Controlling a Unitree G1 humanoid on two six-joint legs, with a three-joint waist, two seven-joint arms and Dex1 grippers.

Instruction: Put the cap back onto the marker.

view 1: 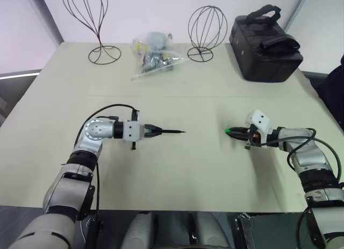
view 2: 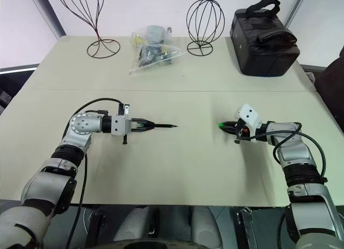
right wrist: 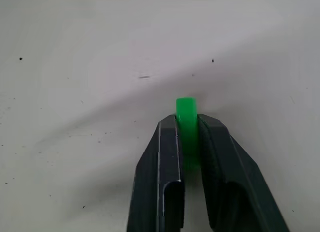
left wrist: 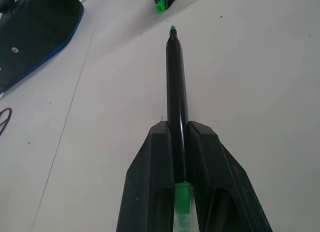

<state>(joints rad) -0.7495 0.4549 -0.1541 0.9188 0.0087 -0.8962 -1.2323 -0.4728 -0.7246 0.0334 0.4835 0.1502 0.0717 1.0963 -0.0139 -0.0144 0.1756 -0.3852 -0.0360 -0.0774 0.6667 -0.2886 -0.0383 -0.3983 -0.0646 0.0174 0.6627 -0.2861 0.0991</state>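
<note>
My left gripper (view 1: 152,131) is shut on the marker (view 1: 171,132), a thin dark stick held level above the table with its pointed tip aimed to the right. The left wrist view shows the marker (left wrist: 176,86) clamped between both fingers (left wrist: 150,177), its small green tip toward the cap (left wrist: 160,6). To the right, my right gripper (view 1: 235,132) is shut on the cap (view 1: 229,131), a tiny bright green cylinder. In the right wrist view the cap (right wrist: 186,117) sticks out past the fingertips, low over the table. A wide gap separates marker tip and cap.
The beige table (view 1: 177,168) carries two black wire stands (view 1: 99,23) (view 1: 207,26) at the back, a clear bag of small items (view 1: 153,58) between them, and a black case (view 1: 264,42) at the back right.
</note>
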